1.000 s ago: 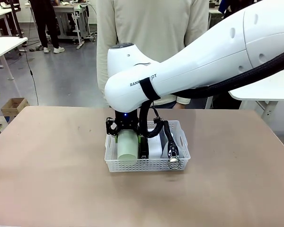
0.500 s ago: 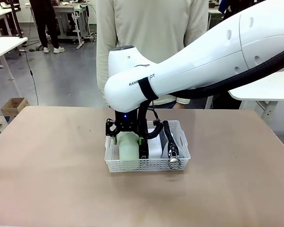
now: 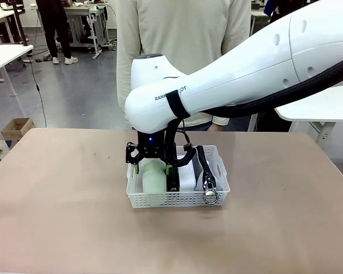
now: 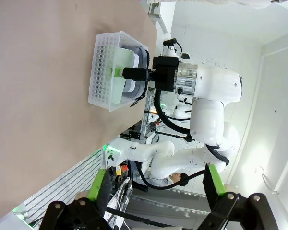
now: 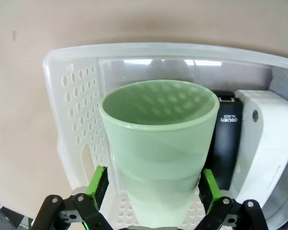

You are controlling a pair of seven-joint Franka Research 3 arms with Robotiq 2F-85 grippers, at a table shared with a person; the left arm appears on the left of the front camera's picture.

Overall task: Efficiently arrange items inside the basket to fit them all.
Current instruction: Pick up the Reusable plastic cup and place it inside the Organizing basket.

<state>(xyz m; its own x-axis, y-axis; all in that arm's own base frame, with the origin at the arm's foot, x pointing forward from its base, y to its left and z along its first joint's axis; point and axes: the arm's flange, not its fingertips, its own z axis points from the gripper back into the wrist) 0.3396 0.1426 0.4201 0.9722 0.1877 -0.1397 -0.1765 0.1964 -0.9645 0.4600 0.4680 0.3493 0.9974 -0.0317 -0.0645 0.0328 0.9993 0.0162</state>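
Note:
The white basket (image 3: 177,200) sits mid-table. Inside it the pale green cup (image 3: 154,180) lies on its side at the left end, mouth away from me (image 5: 158,110). To its right come the black stapler (image 3: 173,181), the white rounded block (image 3: 187,177) and the grey zip pouch (image 3: 204,171), standing on edge with its metal ring over the front rim. My right gripper (image 3: 152,167) reaches down into the basket and straddles the cup, its green pads (image 5: 100,186) slightly off the cup's sides, open. My left gripper (image 4: 158,184) hangs open and empty, far from the basket (image 4: 101,62).
A person in a cream top (image 3: 183,57) stands at the far edge of the table, right behind the basket. My right arm's big white link (image 3: 246,74) crosses above the basket from the right. Bare brown tabletop (image 3: 57,188) surrounds the basket.
The cup has sunk lower into the basket and now rests there. My right gripper's fingers have spread a little wider and let go of it.

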